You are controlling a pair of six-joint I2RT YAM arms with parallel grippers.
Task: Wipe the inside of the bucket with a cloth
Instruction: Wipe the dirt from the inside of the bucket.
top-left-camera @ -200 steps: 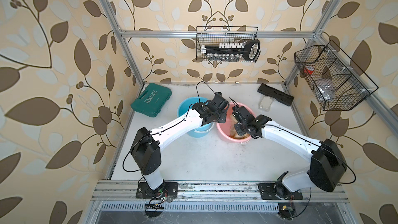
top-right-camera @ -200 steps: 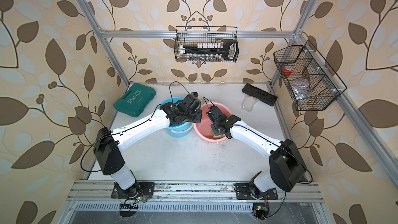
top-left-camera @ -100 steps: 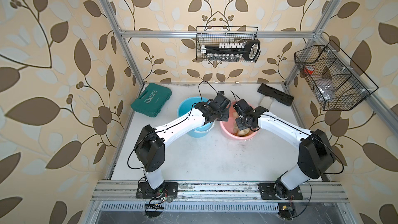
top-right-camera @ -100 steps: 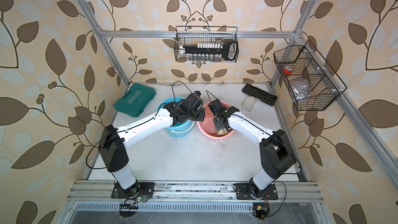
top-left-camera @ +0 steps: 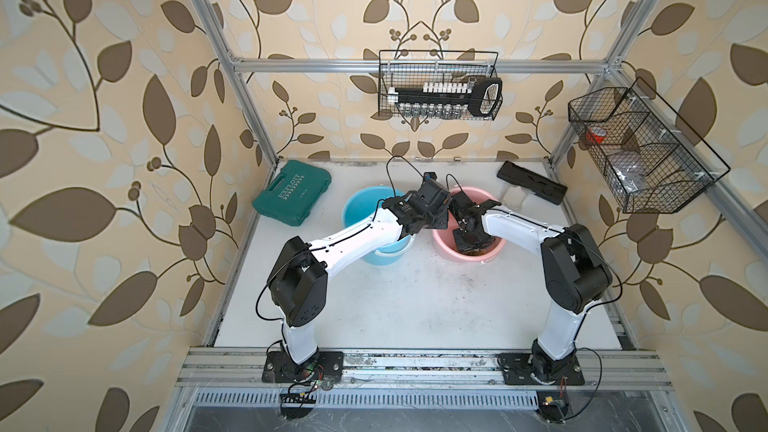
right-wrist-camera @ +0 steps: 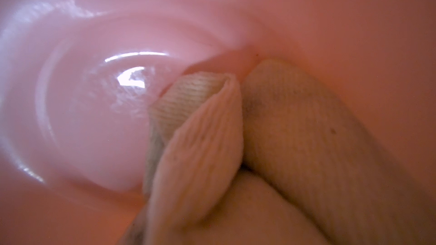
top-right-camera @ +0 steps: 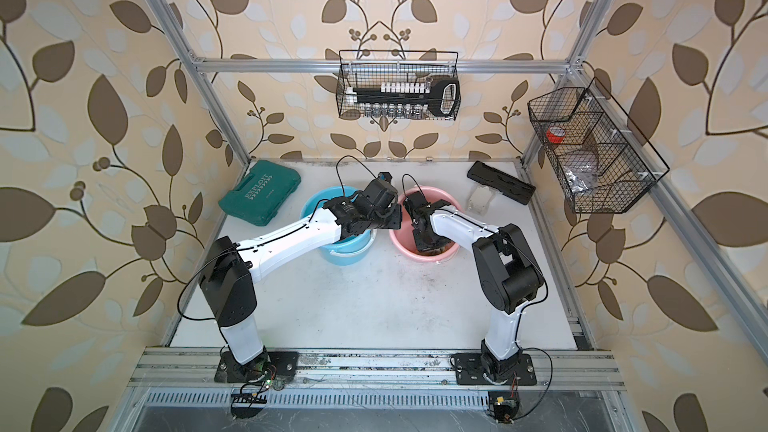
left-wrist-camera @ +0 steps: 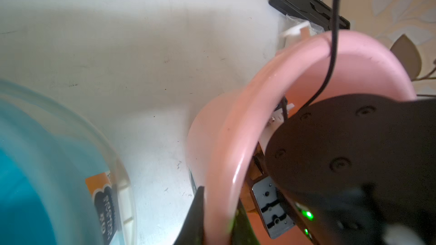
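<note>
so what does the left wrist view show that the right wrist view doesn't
Left wrist only: the blue bucket, the table, a black case, the right arm reaching into the pink bucket, and the left jaws closed on its rim. Right wrist only: the cloth bunched against the inner wall, and the glossy bottom. Both: the pink bucket's inside.

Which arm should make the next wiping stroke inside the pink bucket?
Right. The right gripper is down inside the pink bucket, holding the cloth against its inner surface. The left gripper is clamped on the rim, apparently steadying it, and carries no cloth.
</note>
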